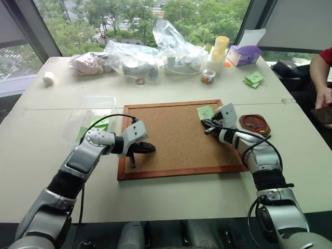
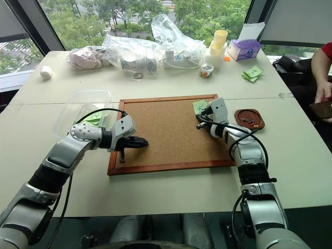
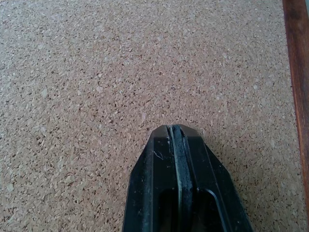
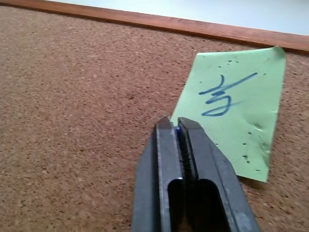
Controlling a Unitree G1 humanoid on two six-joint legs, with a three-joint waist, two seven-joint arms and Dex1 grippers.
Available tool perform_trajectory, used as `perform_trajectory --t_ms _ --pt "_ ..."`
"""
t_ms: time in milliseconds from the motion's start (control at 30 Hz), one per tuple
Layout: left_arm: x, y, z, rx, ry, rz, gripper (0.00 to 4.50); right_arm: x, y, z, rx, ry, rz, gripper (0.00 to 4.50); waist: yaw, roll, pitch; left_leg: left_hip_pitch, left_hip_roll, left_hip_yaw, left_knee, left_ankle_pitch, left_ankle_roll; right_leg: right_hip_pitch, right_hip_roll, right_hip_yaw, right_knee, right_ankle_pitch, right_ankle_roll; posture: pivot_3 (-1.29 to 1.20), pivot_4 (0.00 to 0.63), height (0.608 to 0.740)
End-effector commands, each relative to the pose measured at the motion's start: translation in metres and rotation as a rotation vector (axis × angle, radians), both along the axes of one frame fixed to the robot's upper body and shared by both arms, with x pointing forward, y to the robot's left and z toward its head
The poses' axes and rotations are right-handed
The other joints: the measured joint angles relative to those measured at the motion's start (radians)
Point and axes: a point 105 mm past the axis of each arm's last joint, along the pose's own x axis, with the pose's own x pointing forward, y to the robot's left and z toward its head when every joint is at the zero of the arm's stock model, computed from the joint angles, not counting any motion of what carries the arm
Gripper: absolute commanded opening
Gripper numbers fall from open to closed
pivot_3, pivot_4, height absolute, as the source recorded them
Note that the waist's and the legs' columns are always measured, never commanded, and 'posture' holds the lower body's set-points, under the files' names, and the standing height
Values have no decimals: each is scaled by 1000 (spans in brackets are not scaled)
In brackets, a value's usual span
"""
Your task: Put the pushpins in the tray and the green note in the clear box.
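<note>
The green note (image 4: pixel 231 111), with a blue scribble, lies at the far right corner of the cork board (image 1: pixel 171 135). My right gripper (image 4: pixel 174 126) is at the note's near corner, shut on a small blue pushpin (image 4: pixel 177 131) that peeks out between its tips. To the right, off the board, sits the reddish-brown tray (image 1: pixel 246 122) with a few pushpins (image 1: pixel 255 126) in it. The clear box (image 1: pixel 85 111) stands left of the board with green paper (image 1: pixel 98 124) inside. My left gripper (image 3: pixel 175 130) is shut on nothing, low over the board's left part.
Clear plastic bags (image 1: pixel 155 52), a cup stack (image 1: pixel 220 47), a purple tissue box (image 1: pixel 244 54) and a bunch of green papers (image 1: pixel 254 79) lie along the far side of the table. A person's arm (image 1: pixel 321 83) rests at the right edge.
</note>
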Motion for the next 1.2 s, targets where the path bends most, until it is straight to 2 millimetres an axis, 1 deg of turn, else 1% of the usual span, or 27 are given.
perform_trajectory --t_ms 33,133,167,200,267,333,433,600,700,767,800,867,900,967,1033,1067,1100,1133,1200 --pt "-3 0 -10 19 31 7 0 -7 11 -13 6 53 43 12 0 0 0 0 0 0 0 0 0 0 0 0 0 0 0 0 150 738" --pt "-3 1 -9 20 29 8 0 -6 8 -12 3 34 27 12 0 -1 0 0 0 0 0 0 0 0 0 0 0 0 0 0 150 738" --pt "-2 1 -9 19 29 8 0 -4 7 -7 10 9 19 12 0 -1 0 0 0 0 0 0 0 0 0 0 0 0 0 0 150 738" --pt "-2 1 -9 19 30 8 0 -2 6 -1 18 -21 12 12 0 -1 0 0 0 0 0 0 0 0 0 0 0 0 0 0 150 738" --pt "-2 2 -11 19 36 9 0 1 5 22 60 -120 4 12 0 -1 0 0 0 0 0 0 0 0 0 0 0 0 0 0 150 738" --pt "-3 3 -13 20 40 10 0 2 4 39 81 -191 3 12 0 -1 0 0 0 0 0 0 0 0 0 0 0 0 0 0 150 738" --pt "-3 4 -14 23 43 10 0 -3 8 57 82 -262 42 12 0 0 0 0 0 0 0 0 0 0 0 0 0 0 0 0 150 738" --pt "-4 3 -13 23 45 5 0 -9 12 70 88 -298 66 12 2 0 0 0 0 0 0 0 0 0 0 0 0 0 0 0 150 738" --pt "-4 2 -12 18 44 0 0 -10 12 71 84 -299 68 12 1 0 0 0 0 0 0 0 0 0 -1 0 0 0 0 0 150 738" --pt "-2 -2 -4 -31 41 5 0 -11 12 71 74 -302 68 12 1 0 0 0 0 0 0 0 0 0 -1 0 0 0 0 0 150 738" --pt "0 -5 7 -97 48 19 0 -12 12 73 68 -306 72 12 2 0 0 0 0 0 0 0 0 0 0 0 0 0 0 0 150 738" --pt "6 -8 28 -219 75 50 697 -16 11 76 52 -317 86 0 4 -1 0 -1 0 0 0 0 0 0 -1 0 0 0 0 0 150 738" --pt "7 -8 38 -269 88 49 976 -18 11 78 43 -321 93 0 4 -1 1 -1 0 0 0 0 0 -1 -1 0 0 0 0 0 150 738" --pt "6 -8 50 -327 105 39 1928 -21 10 80 30 -326 102 0 2 -2 1 -2 0 -1 1 0 0 -1 -1 0 0 0 0 0 150 738" --pt "6 -7 76 -438 129 18 3021 -26 8 86 12 -338 120 0 1 -2 1 -2 0 -1 0 0 0 -1 0 0 0 0 0 0 150 738" --pt "2 -8 89 -497 150 -20 3546 -29 7 90 -3 -346 132 0 1 -1 1 -2 0 -1 0 0 0 -1 0 0 0 0 0 0 150 738" --pt "1 -10 100 -557 163 -31 3988 -32 6 95 -19 -357 145 0 1 -1 1 -2 0 -1 0 0 0 -1 0 0 0 0 0 0 150 738" --pt "6 -12 106 -599 173 -5 4437 -35 5 99 -34 -367 156 0 1 -1 1 -2 0 -1 0 0 0 -1 -1 0 0 0 0 0 150 738" --pt "17 -16 109 -651 215 56 4437 -40 6 104 -47 -378 173 0 3 -1 1 -2 0 -1 0 0 0 -1 -1 0 0 0 0 0 150 738"
